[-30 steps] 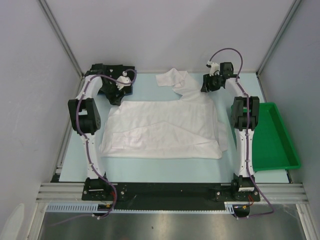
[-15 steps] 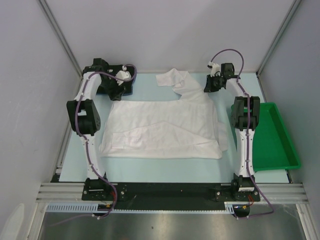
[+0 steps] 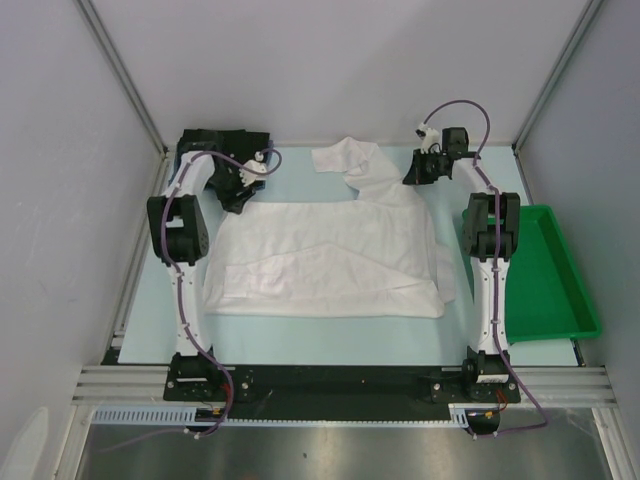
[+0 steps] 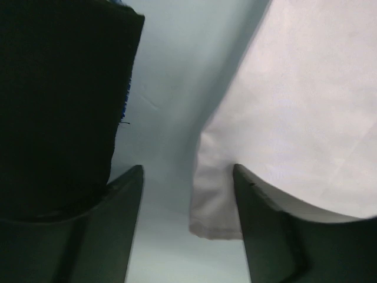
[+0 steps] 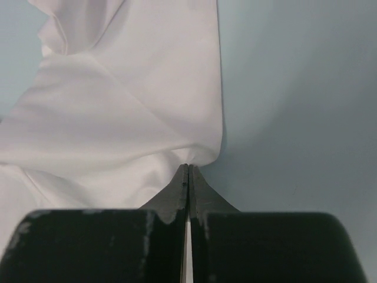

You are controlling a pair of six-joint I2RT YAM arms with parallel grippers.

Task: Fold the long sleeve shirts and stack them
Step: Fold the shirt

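A plain white long sleeve shirt [image 3: 330, 255] lies spread flat mid-table, one sleeve bunched at the back [image 3: 345, 160]. My right gripper [image 3: 413, 178] is at its back right edge. In the right wrist view that gripper [image 5: 188, 167] is shut, pinching a fold of the white shirt [image 5: 118, 118]. My left gripper [image 3: 240, 200] hovers at the shirt's back left corner. Seen from the left wrist, it [image 4: 187, 177] stands open, with the shirt's corner [image 4: 283, 118] lying between the fingers, close to the right one. A black cloth [image 4: 59, 88] fills the left of that view.
A green plastic tray [image 3: 560, 300] stands at the right edge, beside the right arm. A dark heap [image 3: 215, 150] sits in the back left corner next to the left gripper. Grey walls close in the table on three sides.
The right gripper has shut on the shirt's back right edge. The left gripper has come down a little over the shirt's back left corner, and its jaws have narrowed.
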